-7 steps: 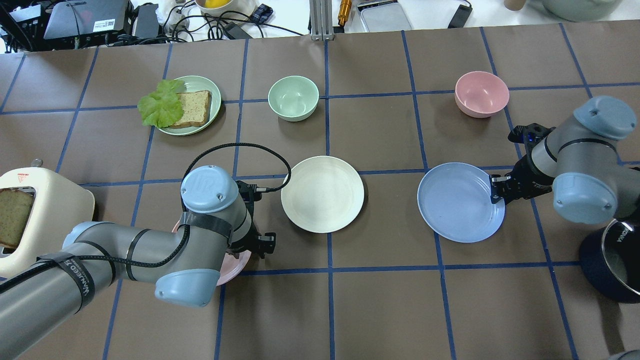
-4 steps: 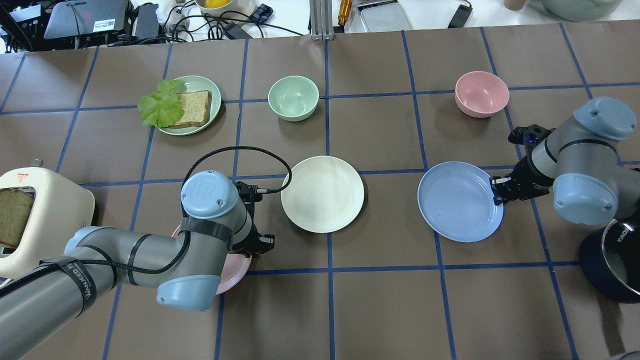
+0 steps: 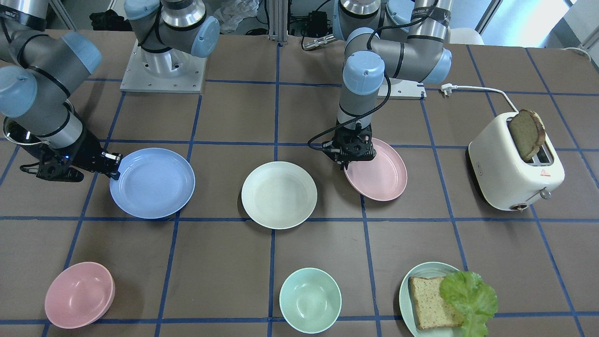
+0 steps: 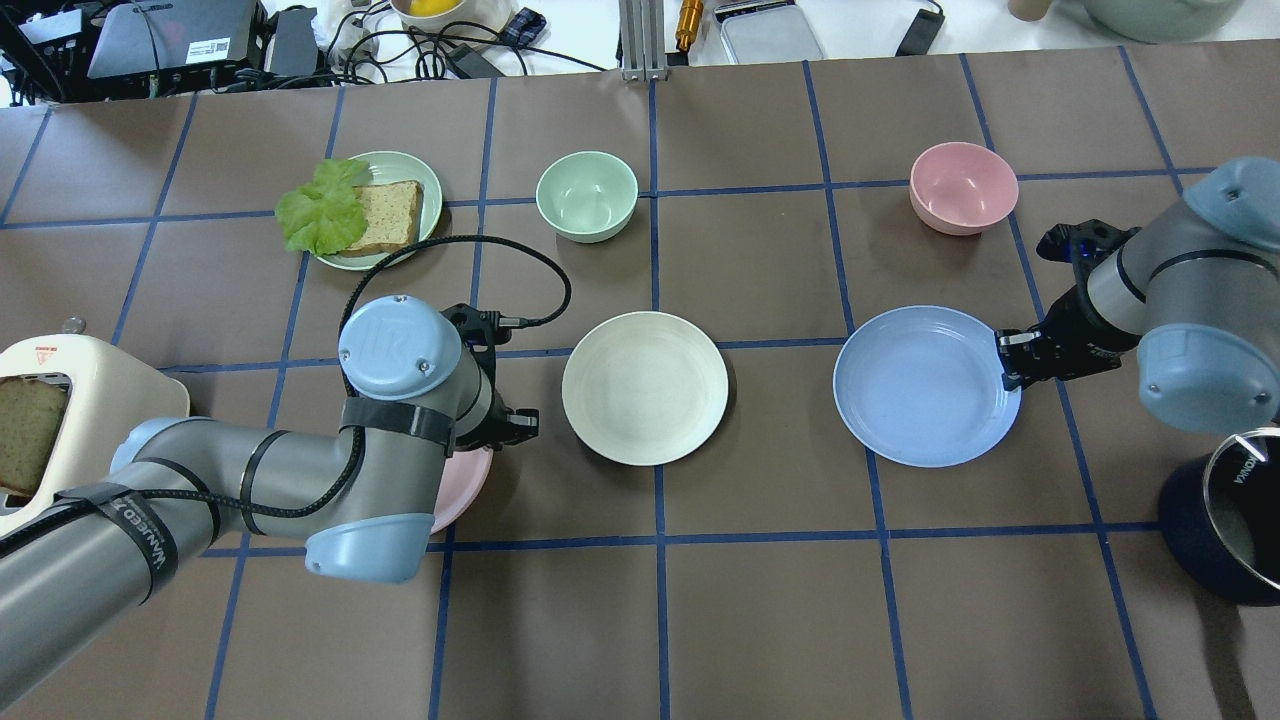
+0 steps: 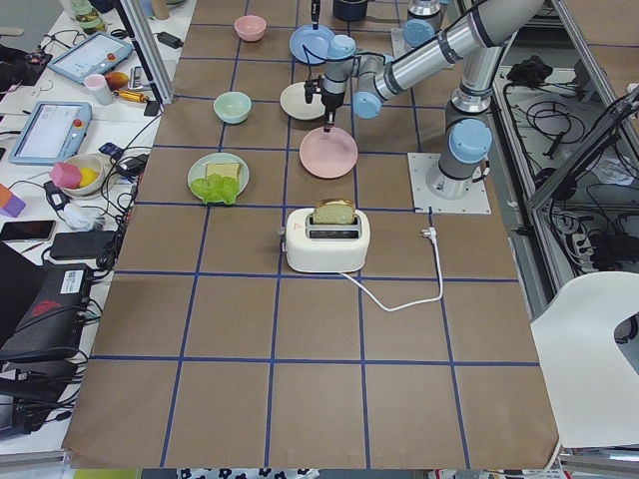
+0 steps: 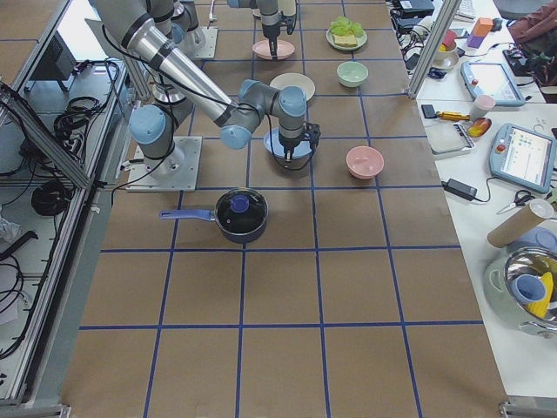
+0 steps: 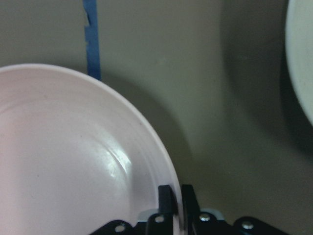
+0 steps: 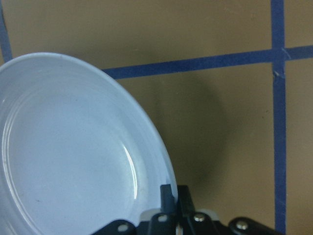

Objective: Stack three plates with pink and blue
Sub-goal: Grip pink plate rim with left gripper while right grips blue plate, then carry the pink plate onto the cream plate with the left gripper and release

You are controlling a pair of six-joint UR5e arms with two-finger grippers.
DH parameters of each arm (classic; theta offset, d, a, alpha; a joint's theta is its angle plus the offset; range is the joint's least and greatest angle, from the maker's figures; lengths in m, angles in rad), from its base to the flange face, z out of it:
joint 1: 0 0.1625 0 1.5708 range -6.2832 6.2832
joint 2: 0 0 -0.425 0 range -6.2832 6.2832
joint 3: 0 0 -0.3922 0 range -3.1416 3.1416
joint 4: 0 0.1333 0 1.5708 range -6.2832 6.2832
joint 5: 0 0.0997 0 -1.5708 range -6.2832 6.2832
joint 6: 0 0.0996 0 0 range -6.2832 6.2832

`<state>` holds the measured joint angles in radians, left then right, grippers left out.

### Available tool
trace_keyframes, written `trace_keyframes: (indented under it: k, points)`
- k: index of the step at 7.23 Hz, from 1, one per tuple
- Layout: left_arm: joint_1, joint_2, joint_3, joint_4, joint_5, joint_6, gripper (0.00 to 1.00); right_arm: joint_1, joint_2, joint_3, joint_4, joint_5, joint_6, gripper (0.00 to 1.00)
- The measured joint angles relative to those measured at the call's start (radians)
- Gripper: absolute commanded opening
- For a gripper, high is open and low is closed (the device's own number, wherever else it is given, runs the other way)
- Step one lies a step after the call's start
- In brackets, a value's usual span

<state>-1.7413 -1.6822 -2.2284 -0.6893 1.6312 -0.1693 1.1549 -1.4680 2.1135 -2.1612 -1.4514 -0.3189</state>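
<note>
The cream-white plate (image 4: pixel 645 387) lies flat at the table's middle, also in the front view (image 3: pixel 279 194). My left gripper (image 4: pixel 503 428) is shut on the rim of the pale pink plate (image 3: pixel 381 175), which is tilted and raised a little; my arm hides most of it in the overhead view (image 4: pixel 465 485). The left wrist view shows the fingers (image 7: pixel 166 198) pinching its rim (image 7: pixel 73 161). My right gripper (image 4: pixel 1006 362) is shut on the rim of the light blue plate (image 4: pixel 920 385), held just above the table, as the right wrist view (image 8: pixel 63 156) shows.
A toaster (image 4: pixel 60 420) with bread stands at the left edge. A mint plate with bread and lettuce (image 4: pixel 375 210), a mint bowl (image 4: pixel 587 195) and a pink bowl (image 4: pixel 963 187) sit along the far side. A dark pot (image 4: pixel 1225 520) is at the right.
My left arm has moved away from the robot's base with its plate. The blue plate has been lifted straight up and the pink plate has followed my left gripper toward the far side.
</note>
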Motion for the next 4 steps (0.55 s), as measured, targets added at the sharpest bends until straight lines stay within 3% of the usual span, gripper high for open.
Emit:
trace_keyframes:
  k: [4]
  points:
    - [-0.027, -0.027, 0.202, -0.184, -0.007, -0.066, 0.0, 0.01, -0.015, -0.182, 0.203, 0.002, 0.021, 0.0]
